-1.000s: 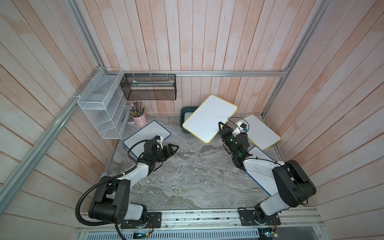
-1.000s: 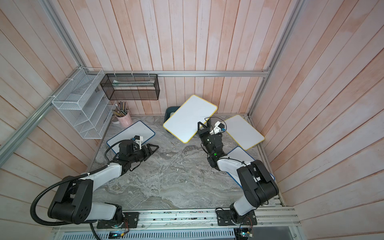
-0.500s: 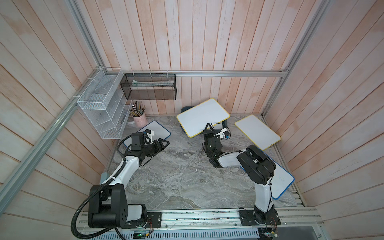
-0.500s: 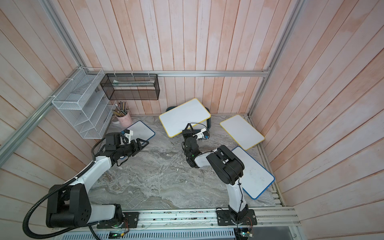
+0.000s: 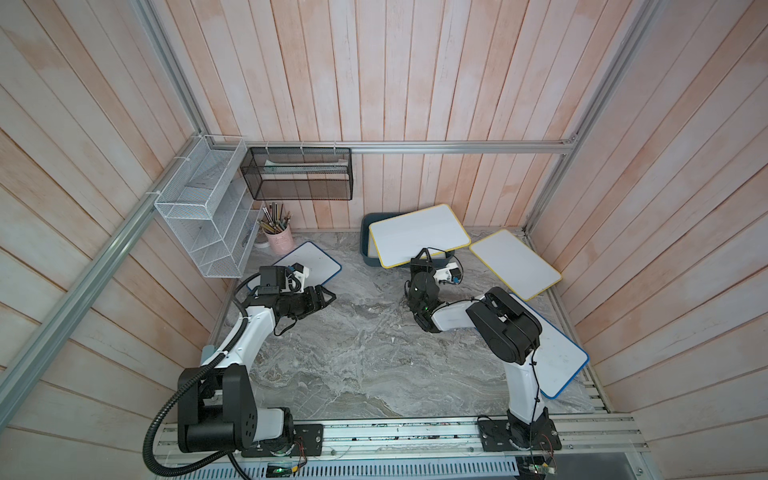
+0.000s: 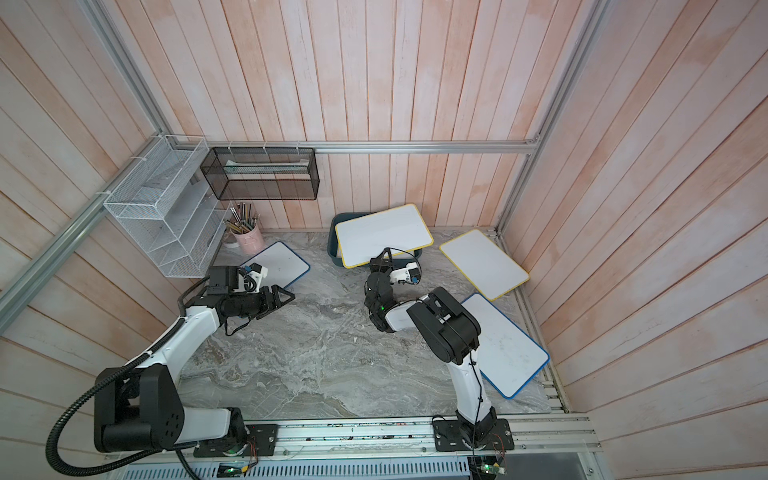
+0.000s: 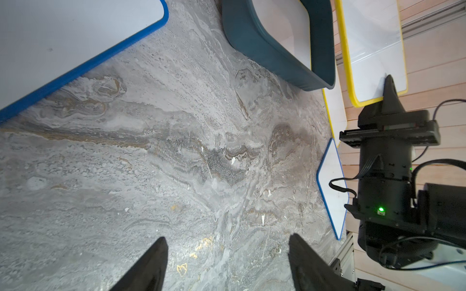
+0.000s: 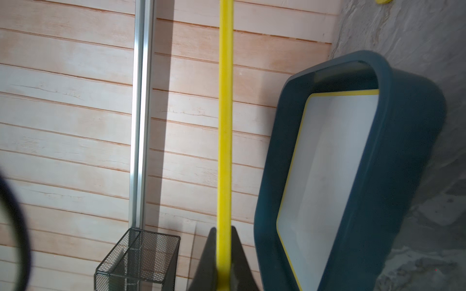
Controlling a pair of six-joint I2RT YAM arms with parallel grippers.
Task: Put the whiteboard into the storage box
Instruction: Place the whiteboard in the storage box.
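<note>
Whiteboard edge pinched in right tool, above storage box.

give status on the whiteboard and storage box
Right gripper shut on yellow-framed whiteboard, raised over storage box. Left gripper open, empty. Another whiteboard already inside.

Free: table centre; yellow-framed whiteboard covers storage box opening.

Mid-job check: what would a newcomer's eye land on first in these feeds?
The yellow-edged whiteboard stands out first: it hangs over the teal storage box at the back wall, its near edge pinched in the right tool. Next, a second yellow-edged board already lies inside that box. The left tool is open over the marble tabletop, near a blue-edged board.
</note>
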